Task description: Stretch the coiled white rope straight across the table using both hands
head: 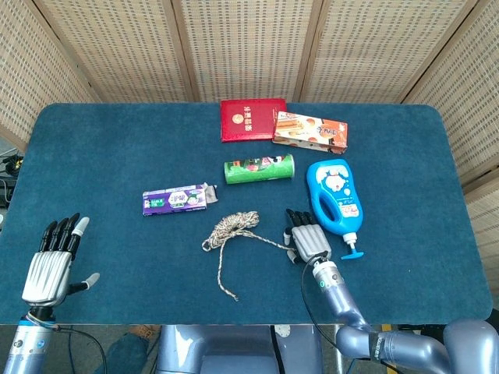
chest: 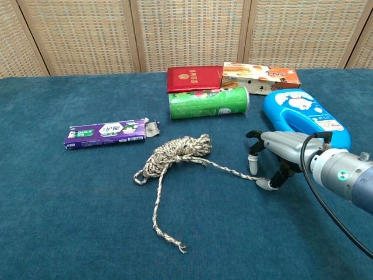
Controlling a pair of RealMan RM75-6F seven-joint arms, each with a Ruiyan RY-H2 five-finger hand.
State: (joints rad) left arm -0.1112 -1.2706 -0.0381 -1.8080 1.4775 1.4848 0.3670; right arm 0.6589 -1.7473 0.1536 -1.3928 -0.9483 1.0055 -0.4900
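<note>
The white rope [head: 234,224] [chest: 178,149] lies partly coiled at the table's middle. One loose tail runs toward the front edge. The other strand runs right to my right hand [head: 308,240] [chest: 278,153]. That hand arches over the cloth with its thumb tip on the rope's end, and its other fingertips [chest: 252,168] are lifted and curled above the strand. My left hand [head: 53,261] shows only in the head view, at the front left corner. It is far from the rope, holds nothing, and has its fingers spread.
A blue bottle [chest: 303,114] lies right behind my right hand. A green can [chest: 207,105], a red booklet [chest: 193,79] and a snack box [chest: 262,77] sit beyond the rope. A purple pack [chest: 108,133] lies to the rope's left.
</note>
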